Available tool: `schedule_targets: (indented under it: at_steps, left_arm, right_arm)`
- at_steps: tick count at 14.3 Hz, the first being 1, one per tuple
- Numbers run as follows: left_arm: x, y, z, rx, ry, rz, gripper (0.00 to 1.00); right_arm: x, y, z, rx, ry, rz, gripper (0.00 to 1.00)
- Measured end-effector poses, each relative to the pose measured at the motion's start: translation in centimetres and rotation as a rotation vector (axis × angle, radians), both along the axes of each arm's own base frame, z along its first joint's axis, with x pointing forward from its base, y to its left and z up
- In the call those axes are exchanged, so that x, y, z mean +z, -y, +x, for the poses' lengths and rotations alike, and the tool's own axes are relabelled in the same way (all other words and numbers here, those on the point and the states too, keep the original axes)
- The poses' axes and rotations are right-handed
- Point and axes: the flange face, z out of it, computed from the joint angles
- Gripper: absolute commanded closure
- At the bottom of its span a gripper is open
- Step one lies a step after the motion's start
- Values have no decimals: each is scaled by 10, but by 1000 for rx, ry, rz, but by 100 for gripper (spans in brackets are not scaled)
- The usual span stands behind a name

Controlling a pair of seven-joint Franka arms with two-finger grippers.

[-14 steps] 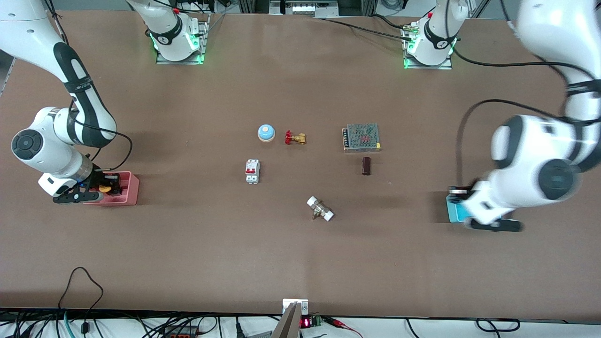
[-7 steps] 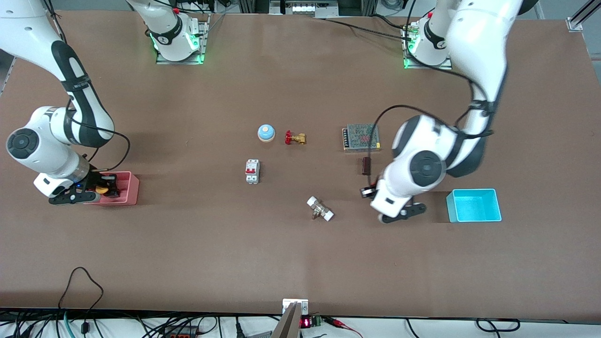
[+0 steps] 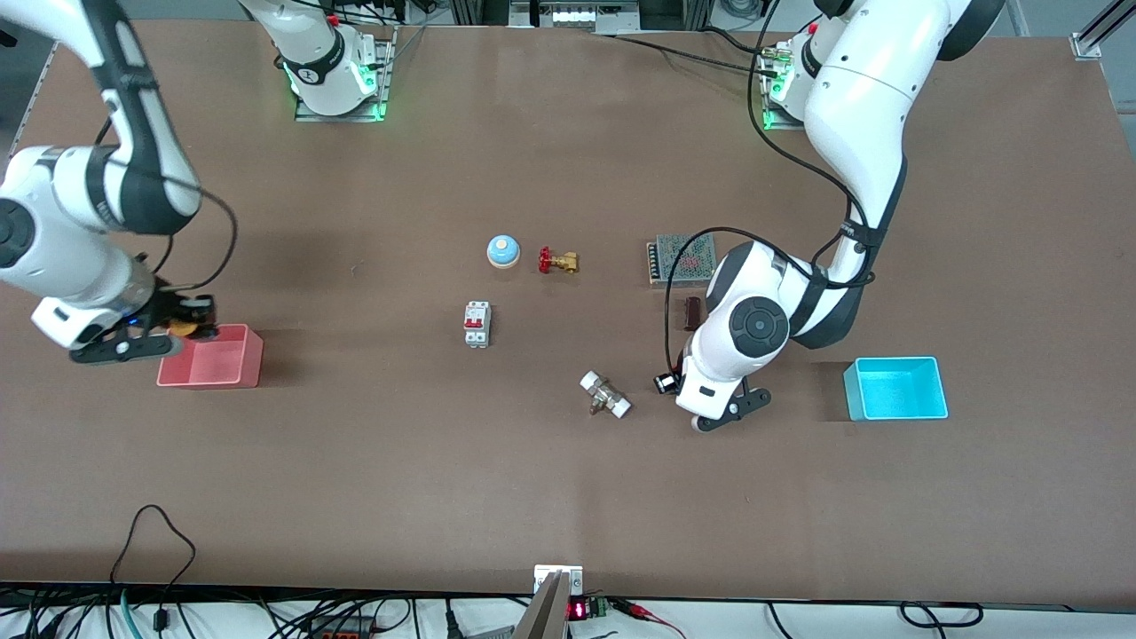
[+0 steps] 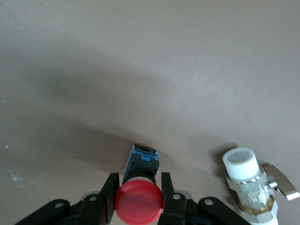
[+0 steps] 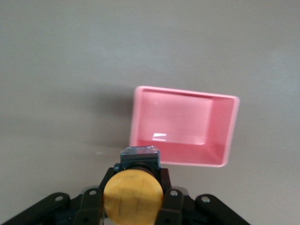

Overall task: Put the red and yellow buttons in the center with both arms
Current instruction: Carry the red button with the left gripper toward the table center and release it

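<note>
My left gripper (image 3: 667,383) is shut on the red button (image 4: 139,204), its black and blue body pointing down at the brown tabletop. It hangs low over the middle of the table, beside a white-capped brass fitting (image 3: 605,395), which also shows in the left wrist view (image 4: 244,174). My right gripper (image 3: 188,323) is shut on the yellow button (image 3: 184,328), seen as a yellow-orange cap in the right wrist view (image 5: 133,197). It is raised well above the rim of the pink bin (image 3: 213,362), at the right arm's end of the table.
A blue dome bell (image 3: 503,251), a brass valve with a red handwheel (image 3: 557,261), a white circuit breaker (image 3: 477,324), a mesh-topped power supply (image 3: 682,256) and a dark block (image 3: 693,312) lie around the middle. A cyan bin (image 3: 895,388) stands at the left arm's end.
My left arm has swung from the cyan bin to the middle of the table with the red button. My right gripper has lifted the yellow button out of the pink bin.
</note>
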Motion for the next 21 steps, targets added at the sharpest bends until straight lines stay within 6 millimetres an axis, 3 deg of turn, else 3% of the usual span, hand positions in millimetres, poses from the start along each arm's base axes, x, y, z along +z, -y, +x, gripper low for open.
schedule_targets:
  at_steps: [1,3,5,7,10,13,16,18,21]
  left_arm:
    - [-1,-1,0,-3,1,5,4]
    - [-2,0,-1,-13,6,14,0]
    - [-2,2,-2,-24,10,23,0]
    - [-1,4,-2,-29,14,25,0]
    - [22,3,2,-47,40,21,0]
    - [77,-19,6,-153,29,49,0]
    - [152,-61,11,-375,71,85,0]
    - [199,-89,11,-520,105,92,0]
    - [249,-129,5,-666,111,117,0]
  right_arm:
    - [0,-30,-2,-22,1,5,90]
    - [-14,-86,-10,-56,-14,9,89]
    - [-36,-129,-16,-77,-19,19,89]
    - [-61,-149,-17,-80,-25,36,88]
    - [-95,-150,-14,-81,-39,60,88]
    - [-120,-154,-15,-70,-54,68,87]
    - [-137,-158,-17,-48,-62,64,86]
    - [-142,-159,-18,-46,-65,67,86]
    - [-143,-164,-19,-46,-66,67,84]
